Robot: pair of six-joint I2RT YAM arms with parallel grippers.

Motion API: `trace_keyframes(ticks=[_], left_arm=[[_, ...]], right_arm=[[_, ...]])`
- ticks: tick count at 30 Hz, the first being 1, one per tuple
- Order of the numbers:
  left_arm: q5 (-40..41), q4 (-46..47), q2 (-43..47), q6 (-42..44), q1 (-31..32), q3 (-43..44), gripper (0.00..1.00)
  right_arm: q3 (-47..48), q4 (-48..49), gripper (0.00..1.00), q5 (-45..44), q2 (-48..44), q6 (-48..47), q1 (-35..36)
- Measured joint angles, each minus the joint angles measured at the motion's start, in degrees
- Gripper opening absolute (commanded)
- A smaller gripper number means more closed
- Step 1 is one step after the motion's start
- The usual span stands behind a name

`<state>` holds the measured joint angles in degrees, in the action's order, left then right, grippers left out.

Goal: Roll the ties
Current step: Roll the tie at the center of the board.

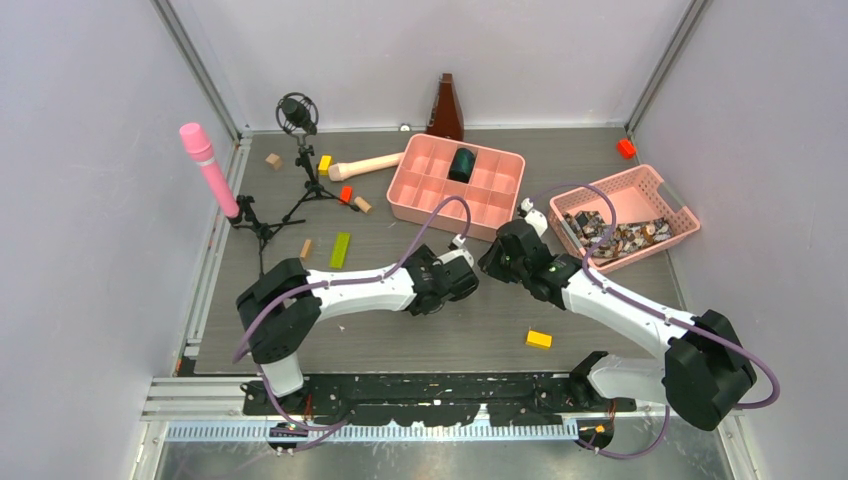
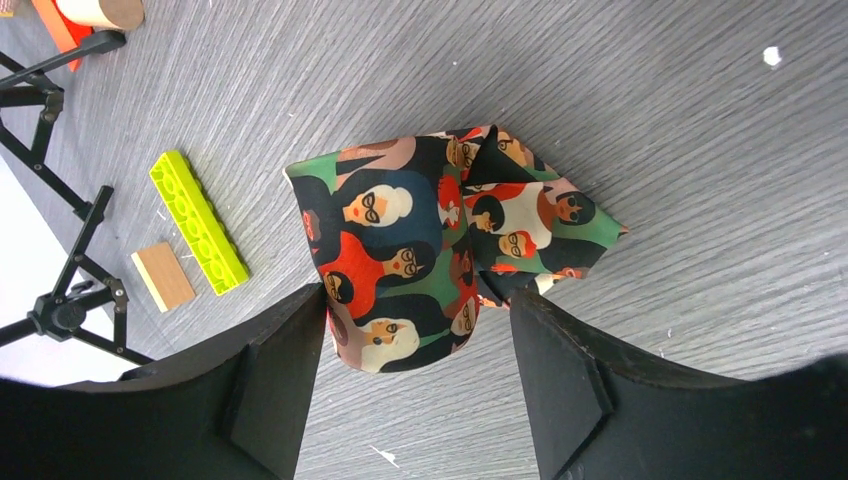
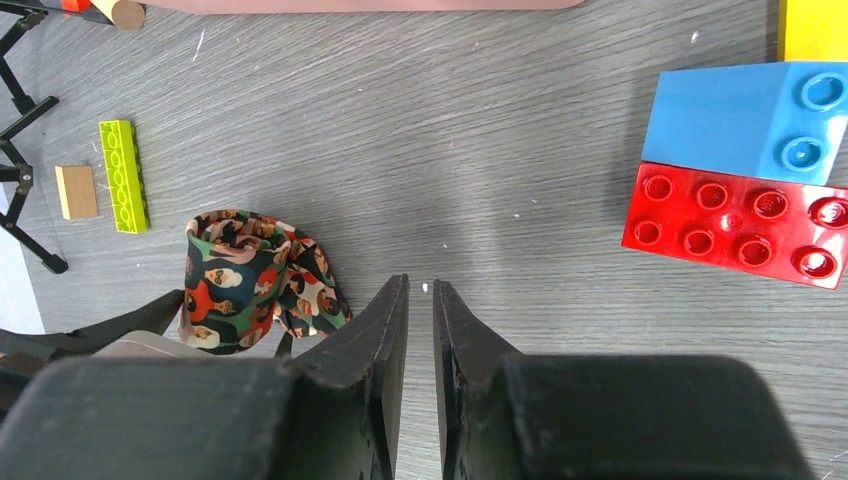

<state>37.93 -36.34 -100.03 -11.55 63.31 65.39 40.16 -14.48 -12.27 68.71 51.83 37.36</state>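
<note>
- Tie (image 2: 400,260), rolled: lies on its side at centre of table (image 2: 650,120).
- Left gripper (image 2: 418,305): jaws spread, released, flanking the tie.
- Right gripper (image 3: 420,295): jaws nearly together, empty, right of tie.

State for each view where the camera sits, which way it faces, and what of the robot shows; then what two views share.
Top external: above and behind the robot, looking down on the table; left arm and right arm show.
Left wrist: on the left arm, looking down at the rolled tie between the left end effector's open fingers.
Right wrist: on the right arm, looking down at the table; the right end effector's fingers nearly meet.
Shared: both wrist views show the rolled tie, green brick and wooden block.
</note>
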Motion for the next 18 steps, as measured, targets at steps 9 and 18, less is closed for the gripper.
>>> trace_keyframes(ticks=[9, 18], left_arm=[[-1.8, -0.3, 0.0, 0.0, 1.3, 0.1, 0.67], [-6.2, 0.2, 0.1, 0.0, 1.5, 0.1, 0.67]], right_arm=[[0.0, 0.3, 0.22, 0.3, 0.0, 0.4, -0.1], [-0.4, 0.5, 0.22, 0.4, 0.0, 0.6, -0.1]])
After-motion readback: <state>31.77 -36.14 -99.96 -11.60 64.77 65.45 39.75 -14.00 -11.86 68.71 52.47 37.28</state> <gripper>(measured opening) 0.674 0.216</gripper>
